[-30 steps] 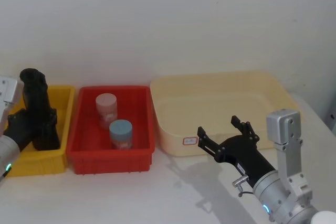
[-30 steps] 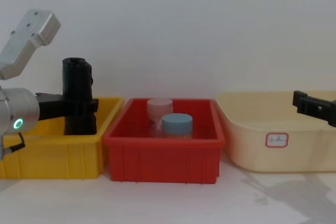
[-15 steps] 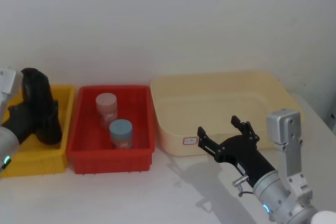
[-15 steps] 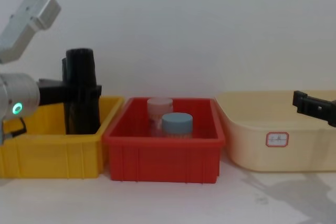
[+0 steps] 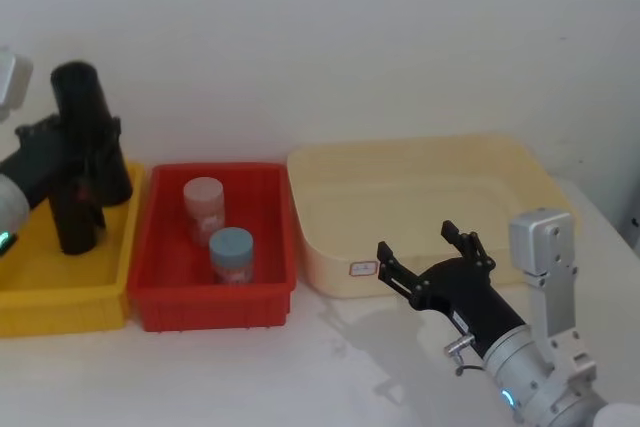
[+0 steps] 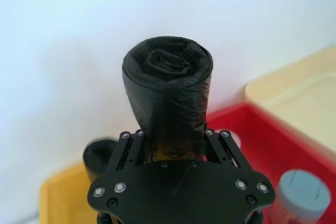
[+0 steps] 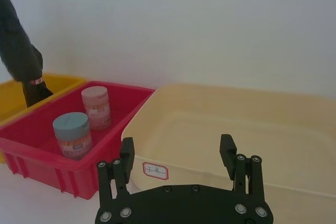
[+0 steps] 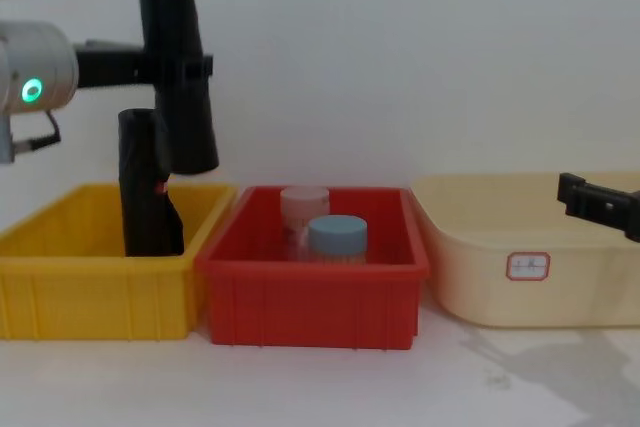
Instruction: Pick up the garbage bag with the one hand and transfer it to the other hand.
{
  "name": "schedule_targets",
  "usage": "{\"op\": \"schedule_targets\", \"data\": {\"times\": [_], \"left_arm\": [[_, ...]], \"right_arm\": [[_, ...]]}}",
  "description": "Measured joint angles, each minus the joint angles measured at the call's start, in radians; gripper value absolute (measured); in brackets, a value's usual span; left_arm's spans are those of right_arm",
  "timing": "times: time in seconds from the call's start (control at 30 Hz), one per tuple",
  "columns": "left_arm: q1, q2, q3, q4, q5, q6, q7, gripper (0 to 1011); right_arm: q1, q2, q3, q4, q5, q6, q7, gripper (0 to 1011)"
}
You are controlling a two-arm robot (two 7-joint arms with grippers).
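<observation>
Left tool [image 8: 186, 63], bag [image 8: 190, 122] above second roll [image 8: 146, 187]

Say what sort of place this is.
Likely a robot test bench: white table, bare wall, yellow bin, red bin and cream tub in a row, left gripper holding the garbage bag aloft.

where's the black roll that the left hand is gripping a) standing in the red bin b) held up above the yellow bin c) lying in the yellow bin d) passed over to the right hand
b: in the chest view the left hand is shut on the bag, whose lower end hangs just above the rim of the yellow bin. A second black roll stands inside that bin.
</observation>
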Motion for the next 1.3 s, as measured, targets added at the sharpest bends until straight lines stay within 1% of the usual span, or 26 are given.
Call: {"op": "schedule_targets", "data": {"times": [0.17,0.2,0.27,0.4,0.63,0.73,0.83,0.9,0.93,1.03,1.1,1.2,1.23,1.27,1.3], "left_arm": [[-0.035,-0.006,0.007,-0.005,-0.011,0.005,-0.034,414],[-0.035,-0.006,0.007,-0.005,-0.011,0.005,-0.034,414],[-0.056,-0.016,0.013,0.0,-0.025,0.01,-0.056,414],[-0.074,-0.029,0.02,0.014,-0.041,0.016,-0.079,414],[-0.116,-0.073,0.041,0.07,-0.094,0.036,-0.145,414],[-0.127,-0.086,0.045,0.089,-0.111,0.041,-0.166,414],[-0.145,-0.112,0.051,0.123,-0.144,0.053,-0.201,414],[-0.152,-0.121,0.053,0.134,-0.157,0.057,-0.213,414],[-0.159,-0.132,0.055,0.146,-0.17,0.062,-0.226,414],[-0.17,-0.147,0.059,0.165,-0.192,0.074,-0.247,414],[-0.176,-0.154,0.062,0.173,-0.2,0.079,-0.254,414],[-0.186,-0.167,0.067,0.187,-0.215,0.092,-0.267,414],[-0.186,-0.167,0.067,0.187,-0.215,0.092,-0.267,414],[-0.193,-0.173,0.071,0.197,-0.224,0.1,-0.274,414],[-0.195,-0.175,0.072,0.199,-0.227,0.102,-0.276,414]], "right_arm": [[0.0,0.0,0.0,0.0,0.0,0.0,0.0,1000],[0.001,0.0,0.0,0.0,0.0,0.0,0.0,1000],[0.005,-0.001,0.001,0.0,0.001,0.0,0.003,1001],[0.016,-0.001,0.001,0.002,0.005,0.002,0.014,1000],[0.064,0.006,0.002,0.009,0.025,0.017,0.063,1000],[0.089,0.012,0.0,0.014,0.038,0.031,0.094,1001],[0.126,0.022,-0.005,0.018,0.057,0.056,0.134,1000],[0.138,0.026,-0.007,0.019,0.065,0.069,0.149,1000],[0.144,0.028,-0.008,0.019,0.071,0.079,0.155,1000],[0.172,0.035,-0.014,0.02,0.093,0.119,0.186,1000],[0.187,0.037,-0.017,0.02,0.108,0.146,0.2,1000],[0.194,0.037,-0.021,0.02,0.116,0.161,0.206,1001],[0.201,0.037,-0.024,0.022,0.124,0.177,0.212,1001],[0.208,0.037,-0.029,0.025,0.13,0.188,0.217,1000],[0.21,0.037,-0.03,0.026,0.132,0.192,0.219,1000]]}}
